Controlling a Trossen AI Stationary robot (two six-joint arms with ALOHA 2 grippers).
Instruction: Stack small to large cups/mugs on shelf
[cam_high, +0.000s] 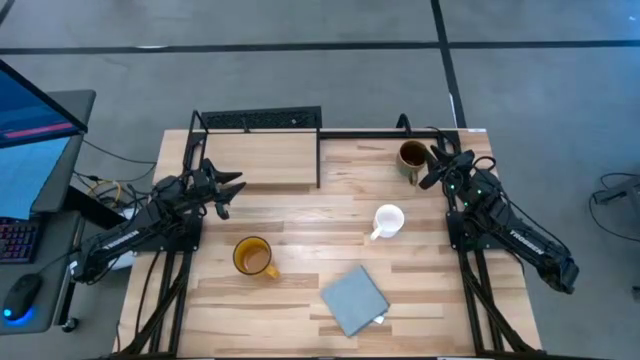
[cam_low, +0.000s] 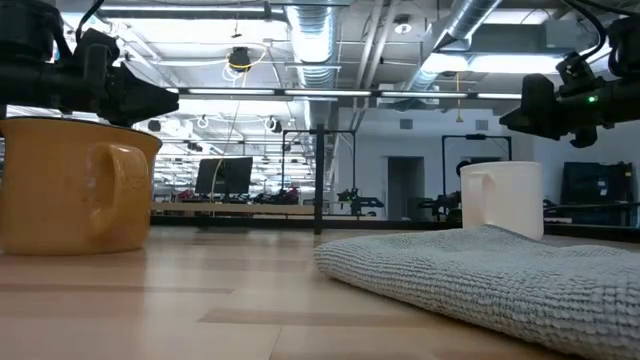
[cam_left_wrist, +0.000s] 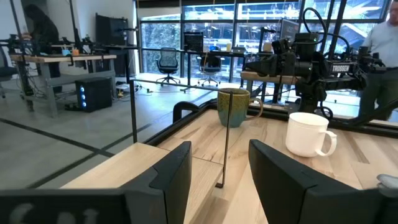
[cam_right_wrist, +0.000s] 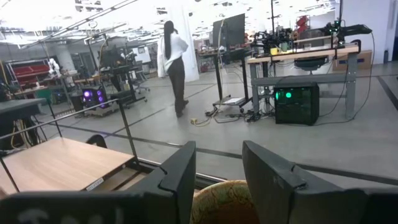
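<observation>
Grey concrete floor surrounds the wooden table (cam_high: 300, 215); a person (cam_right_wrist: 173, 59) is seen walking in the workshop beyond. Seen from above, the shelf (cam_high: 262, 158) occupies the table's 11 o'clock corner, bare. The olive mug (cam_high: 411, 155) stands at 1 o'clock, the white mug (cam_high: 387, 221) near centre, the yellow mug (cam_high: 253, 256) at 7 o'clock and a grey cloth (cam_high: 354, 299) at 6 o'clock. The left gripper (cam_high: 230, 190) hovers by the shelf's front edge, fingers parted. The right gripper (cam_high: 437, 166) is poised over the olive mug — fingers spread, nothing held.
</observation>
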